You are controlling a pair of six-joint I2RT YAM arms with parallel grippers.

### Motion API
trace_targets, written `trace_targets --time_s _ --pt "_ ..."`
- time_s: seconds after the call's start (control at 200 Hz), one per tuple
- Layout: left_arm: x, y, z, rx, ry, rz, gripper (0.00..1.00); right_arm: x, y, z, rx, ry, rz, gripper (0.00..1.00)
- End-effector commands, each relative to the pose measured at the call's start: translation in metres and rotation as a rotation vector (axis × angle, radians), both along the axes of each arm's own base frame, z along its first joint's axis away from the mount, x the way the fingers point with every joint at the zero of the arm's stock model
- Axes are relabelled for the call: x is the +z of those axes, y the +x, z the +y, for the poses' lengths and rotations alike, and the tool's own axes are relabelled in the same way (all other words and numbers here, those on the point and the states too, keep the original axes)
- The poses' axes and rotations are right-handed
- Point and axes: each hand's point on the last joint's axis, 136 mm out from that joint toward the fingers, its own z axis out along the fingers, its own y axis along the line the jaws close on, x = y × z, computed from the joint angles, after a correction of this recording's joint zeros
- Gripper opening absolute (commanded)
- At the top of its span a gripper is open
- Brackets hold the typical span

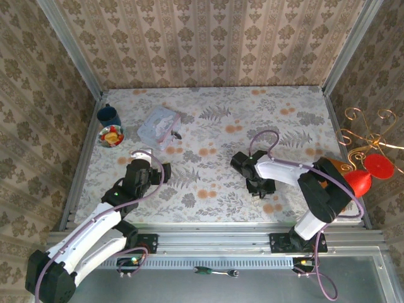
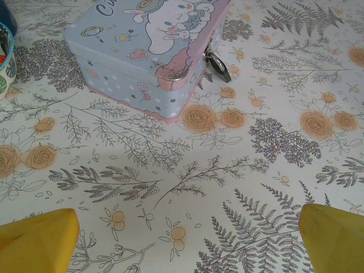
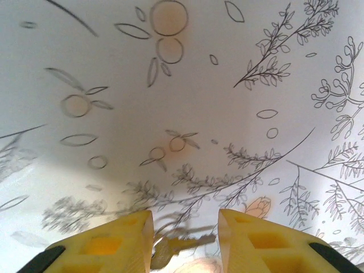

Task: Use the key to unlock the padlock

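From above, my right fingers [image 1: 255, 183] sit low on the tabletop [image 1: 208, 164], right of centre. My left fingers [image 1: 159, 172] are over on the left side. The padlock [image 1: 177, 134] hangs on the near right side of a pale tin box [image 1: 158, 125], just beyond my left fingers. My left arm is much the nearer one to it. Off to the box's left stand a blue cup [image 1: 108, 115] and a small bowl [image 1: 112, 136].

From my left wrist, my left fingers [image 2: 185, 239] are spread wide with nothing between them. The box [image 2: 136, 57] lies ahead and a little left, and the padlock [image 2: 216, 62] dangles from its clasp at the right corner. The lid carries a cartoon long-eared character and writing that starts "Ci"; the rest is cut off.

From my right wrist, the key [image 3: 173, 245] lies in the gap of my right fingers [image 3: 185, 217], its long axis running across from one finger to the other, head toward the left one. The gap is moderate, and I cannot tell whether the fingers actually pinch the key or merely straddle it. I judge the key must next be secured, then carried left and away toward the padlock.
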Motion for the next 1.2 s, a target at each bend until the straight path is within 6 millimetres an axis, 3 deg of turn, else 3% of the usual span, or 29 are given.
trace_targets --time_s 0.0,0.175,0.33,0.425,0.79,1.195 --pt "0.006 0.004 0.001 0.005 0.017 -0.014 1.0 0.012 -0.011 0.017 0.012 0.122 0.023 0.38" --pt "0.005 0.004 0.0 0.004 0.019 -0.007 1.0 0.003 -0.036 0.01 -0.002 0.099 0.105 0.38" --pt "0.012 0.002 0.002 0.007 -0.005 -0.042 1.0 -0.004 -0.044 0.006 -0.028 0.089 0.116 0.38" --pt "0.015 0.0 0.003 0.006 -0.018 -0.061 1.0 -0.003 -0.042 -0.003 -0.031 0.034 0.109 0.38" --pt "0.017 -0.001 0.004 0.006 -0.02 -0.071 1.0 -0.008 -0.032 -0.001 -0.016 -0.006 0.113 0.36" --pt "0.018 -0.002 0.003 -0.002 -0.03 -0.082 1.0 -0.005 -0.011 -0.015 0.02 -0.117 0.085 0.3"
